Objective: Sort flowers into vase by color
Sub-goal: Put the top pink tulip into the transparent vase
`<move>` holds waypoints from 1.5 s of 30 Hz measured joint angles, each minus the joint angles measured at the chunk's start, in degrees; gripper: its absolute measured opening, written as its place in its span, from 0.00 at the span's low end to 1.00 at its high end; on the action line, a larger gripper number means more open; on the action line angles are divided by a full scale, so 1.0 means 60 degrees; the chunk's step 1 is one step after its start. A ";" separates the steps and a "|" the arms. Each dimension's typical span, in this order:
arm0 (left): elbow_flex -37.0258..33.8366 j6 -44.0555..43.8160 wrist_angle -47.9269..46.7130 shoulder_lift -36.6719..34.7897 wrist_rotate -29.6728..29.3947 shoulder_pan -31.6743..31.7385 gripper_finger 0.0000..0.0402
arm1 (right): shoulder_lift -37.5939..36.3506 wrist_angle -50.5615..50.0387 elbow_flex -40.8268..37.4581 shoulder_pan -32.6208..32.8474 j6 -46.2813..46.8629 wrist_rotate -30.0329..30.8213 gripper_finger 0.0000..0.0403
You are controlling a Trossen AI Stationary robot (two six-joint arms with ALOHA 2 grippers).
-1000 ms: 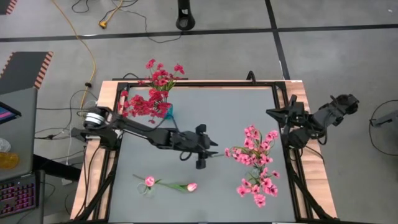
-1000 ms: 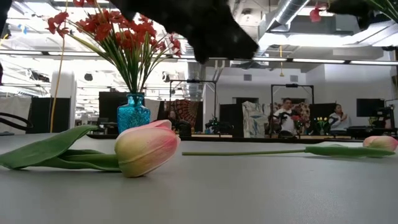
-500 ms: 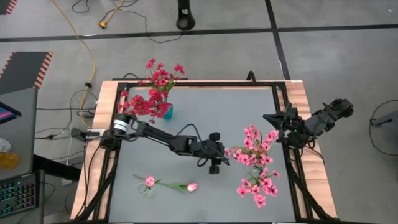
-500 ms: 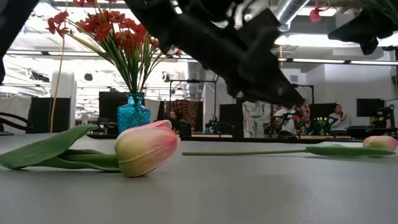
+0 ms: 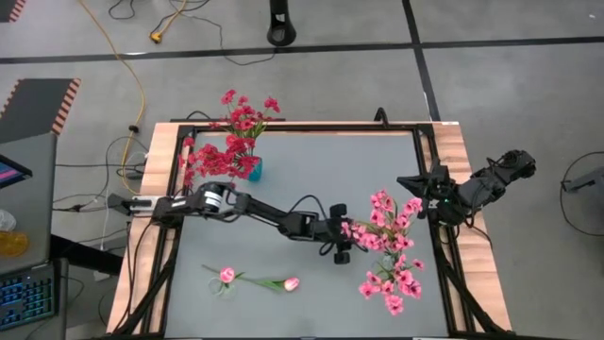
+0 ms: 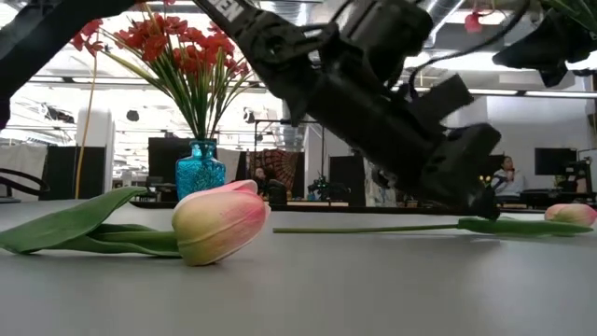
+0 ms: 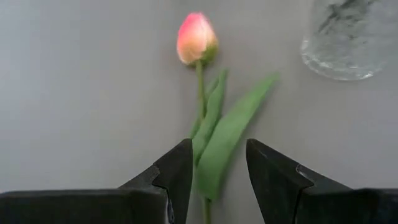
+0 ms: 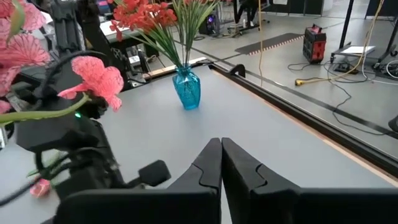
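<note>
A pale pink tulip (image 7: 196, 37) lies flat on the grey table beside the clear glass vase (image 7: 351, 37), which holds the pink flowers (image 5: 387, 250). My left gripper (image 7: 217, 149) is open, low over the table. Its fingers stand on either side of the tulip's leaf (image 7: 227, 134) and point along the stem (image 6: 373, 229) toward the bud (image 6: 571, 213). Two more tulips (image 5: 226, 275) (image 5: 291, 283) lie near the front edge. Red flowers (image 5: 231, 142) stand in the blue vase (image 8: 186, 87) at the far left. My right gripper (image 8: 221, 152) is shut, raised by the table's right edge.
A black frame rail (image 5: 439, 246) and wooden edging border the table on all sides. The pink sprays overhang the area just right of my left gripper (image 5: 342, 244). Bare grey table lies in the middle and far right. People sit in the room beyond the table.
My left gripper has gone toward the table's right edge and down, from mid-table to the tulip beside the clear vase, with its fingers the same distance apart. My right gripper has sunk a little at the right edge.
</note>
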 joint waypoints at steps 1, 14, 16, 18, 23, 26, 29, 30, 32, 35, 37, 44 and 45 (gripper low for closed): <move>0.0081 -0.0115 -0.0093 0.0080 0.0019 0.0031 0.35 | 0.0000 0.0013 0.0000 0.0000 0.0002 -0.0019 0.09; 0.0156 -0.1144 -0.0642 0.0243 -0.0200 0.0271 0.33 | 0.0000 0.0024 0.0000 0.0000 0.0082 -0.0056 0.08; 0.0156 -0.1134 -0.0666 0.0242 -0.0200 0.0267 0.29 | 0.0000 0.0024 0.0000 0.0000 0.0209 -0.0056 0.09; 0.0156 -0.1122 -0.0670 0.0240 -0.0200 0.0263 0.23 | 0.0000 0.0024 0.0000 0.0000 0.0211 -0.0056 0.09; 0.0156 -0.1391 -0.0708 0.0239 -0.0200 0.0267 0.04 | 0.0000 0.0024 0.0000 0.0000 0.0221 -0.0056 0.09; 0.0152 -0.1743 -0.0823 0.0152 -0.0117 0.0271 0.02 | 0.0000 0.0029 0.0000 0.0000 0.0237 -0.0250 0.09; 0.0129 -0.1978 -0.1183 -0.0041 -0.0210 0.0272 0.01 | 0.0000 0.0031 0.0000 0.0004 0.0235 -0.0392 0.11; 0.0121 -0.1994 -0.1305 -0.0123 -0.0368 0.0271 0.01 | 0.0000 0.0027 0.0000 0.0004 0.0233 -0.0393 0.12; 0.0116 -0.2019 -0.1412 -0.0343 -0.0724 0.0271 0.01 | 0.0000 0.0031 0.0000 0.0001 0.0233 -0.0395 0.15; 0.0123 -0.2266 -0.1616 -0.0709 -0.1126 0.0271 0.00 | 0.0000 0.0031 -0.0004 0.0002 0.0397 -0.0395 0.20; 0.0134 -0.2388 -0.1870 -0.0868 -0.1301 0.0271 0.00 | 0.0000 0.0031 -0.0004 0.0003 0.0649 -0.0398 0.25; 0.0125 -0.2212 -0.2706 -0.1544 -0.2265 0.0278 0.00 | 0.0000 0.0027 -0.0004 0.0000 0.1043 -0.0391 0.42; 0.0127 -0.2143 -0.2840 -0.1665 -0.2384 0.0295 0.00 | 0.0000 0.0031 -0.0004 0.0000 0.1056 -0.0391 0.43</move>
